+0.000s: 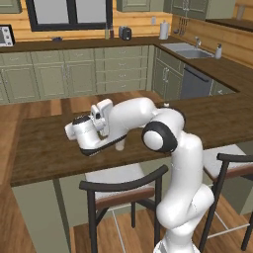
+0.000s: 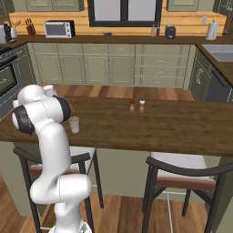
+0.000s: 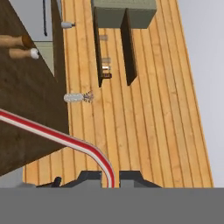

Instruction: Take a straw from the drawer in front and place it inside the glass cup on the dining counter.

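Pinched between the two dark finger tips point(image 3: 107, 178) at the bottom of the hand view, the thin reddish-pink straw with pale edges point(image 3: 65, 138) runs up from the gripper, bends, and slants away across the dark-brown wood-grain dining counter point(image 3: 26, 109); the jaws are fully closed on it, so nothing else is touched; the counter's edge cuts diagonally through that view, with wooden wall planks point(image 3: 148, 113) beyond it. From the right base view, the small clear glass tumbler point(image 2: 73, 124) stands upright on the same counter just beside the white arm's elbow, near the counter's front edge; two small shakers point(image 2: 137, 104) sit close together toward the far edge; wide bare countertop lies between. Black-framed stools point(image 2: 182, 173) stand below.
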Available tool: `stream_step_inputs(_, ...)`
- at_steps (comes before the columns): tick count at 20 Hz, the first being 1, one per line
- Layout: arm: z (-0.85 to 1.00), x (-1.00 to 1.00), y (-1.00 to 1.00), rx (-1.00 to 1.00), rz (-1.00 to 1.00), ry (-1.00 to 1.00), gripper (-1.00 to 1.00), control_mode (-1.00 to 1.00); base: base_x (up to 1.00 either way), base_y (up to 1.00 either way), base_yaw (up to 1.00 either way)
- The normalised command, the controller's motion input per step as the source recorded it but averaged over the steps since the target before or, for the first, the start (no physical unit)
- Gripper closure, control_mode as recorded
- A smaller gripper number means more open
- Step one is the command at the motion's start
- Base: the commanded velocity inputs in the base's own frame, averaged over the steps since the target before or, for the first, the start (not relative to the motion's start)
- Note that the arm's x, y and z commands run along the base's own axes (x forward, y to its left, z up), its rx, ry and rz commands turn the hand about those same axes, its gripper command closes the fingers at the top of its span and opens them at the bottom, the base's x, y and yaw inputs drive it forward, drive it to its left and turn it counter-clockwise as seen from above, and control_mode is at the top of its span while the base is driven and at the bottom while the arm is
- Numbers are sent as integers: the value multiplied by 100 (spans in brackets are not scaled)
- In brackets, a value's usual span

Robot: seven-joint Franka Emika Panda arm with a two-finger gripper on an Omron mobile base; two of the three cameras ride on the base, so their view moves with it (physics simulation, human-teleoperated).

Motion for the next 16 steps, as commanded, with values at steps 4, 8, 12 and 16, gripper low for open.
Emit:
stream_step_inputs(4,0,-12,-2,0,-6,1,100,-100,0,0,0)
stream_step_inputs(8,0,-15,-3,2,-5,4,100,-100,0,0,0)
stream_step_inputs(12,0,-28,0,4,-5,6,100,-100,0,0,0)
stream_step_inputs(16,0,-6,-4,5,-4,9,100,-100,0,0,0)
